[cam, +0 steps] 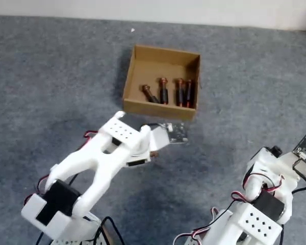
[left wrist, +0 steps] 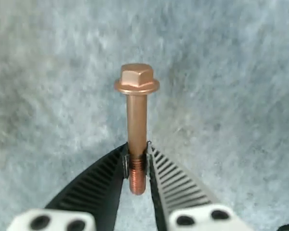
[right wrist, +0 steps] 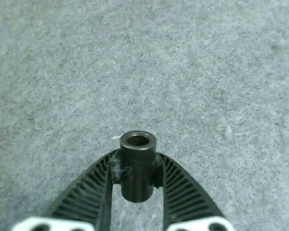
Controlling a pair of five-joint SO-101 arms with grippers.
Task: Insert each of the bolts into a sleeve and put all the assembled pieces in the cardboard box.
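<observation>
My left gripper (left wrist: 136,156) is shut on the threaded end of a copper bolt (left wrist: 136,110), whose hex head points away over the grey carpet. My right gripper (right wrist: 136,166) is shut on a dark sleeve (right wrist: 137,163), its open bore facing the camera. In the high view the left arm (cam: 117,148) stands just in front of the cardboard box (cam: 158,108), and the right arm (cam: 268,204) sits at the lower right. Several bolt-and-sleeve pieces (cam: 166,91) lie side by side inside the box.
Grey carpet (cam: 51,76) covers the whole work surface. Open floor lies to the left and right of the box and between the two arms. Red and black cables (cam: 234,196) hang by the arm bases.
</observation>
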